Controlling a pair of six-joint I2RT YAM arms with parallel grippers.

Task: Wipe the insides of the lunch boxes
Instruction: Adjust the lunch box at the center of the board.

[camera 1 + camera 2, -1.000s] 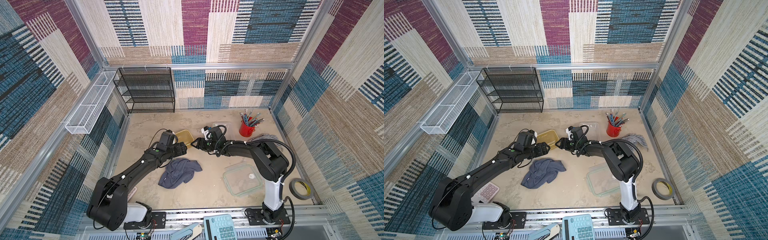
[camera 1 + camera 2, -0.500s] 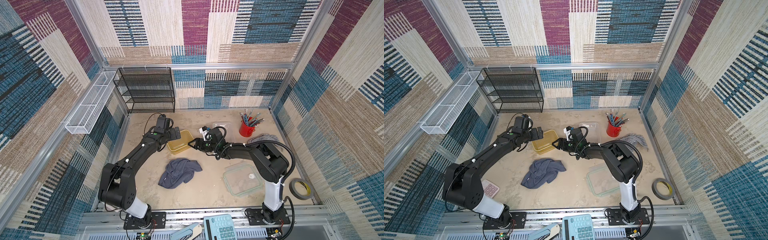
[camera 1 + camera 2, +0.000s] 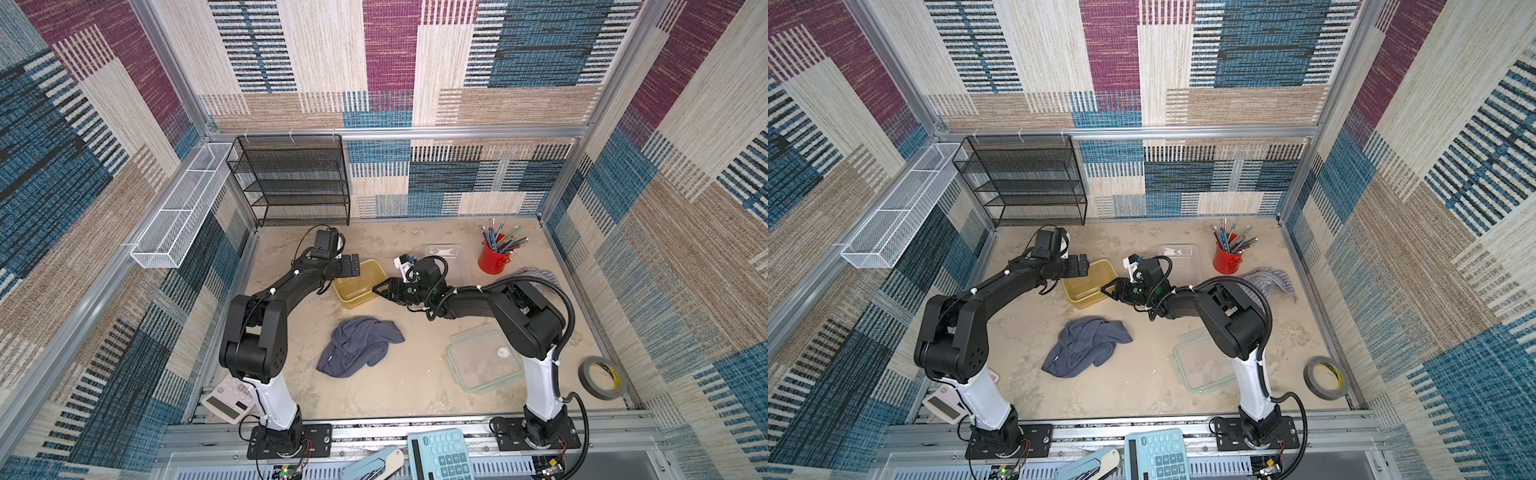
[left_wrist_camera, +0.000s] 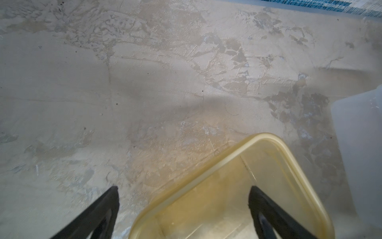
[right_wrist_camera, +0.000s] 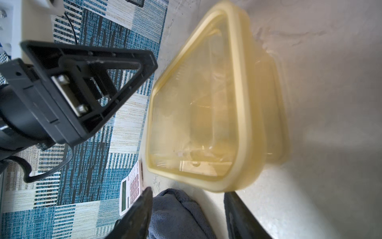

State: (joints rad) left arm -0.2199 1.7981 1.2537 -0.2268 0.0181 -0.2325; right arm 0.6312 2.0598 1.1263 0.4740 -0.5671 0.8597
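now left pincer has moved open over the amber lunch box.

Both top views are bright and evenly lit; wide-angle distortion bows the frame rails toward the edges. Ahead of the left gripper, soft shadow bands cross the table. Beyond the right gripper, the amber lunch box is smeared by blur, with a bright patch of table beside it
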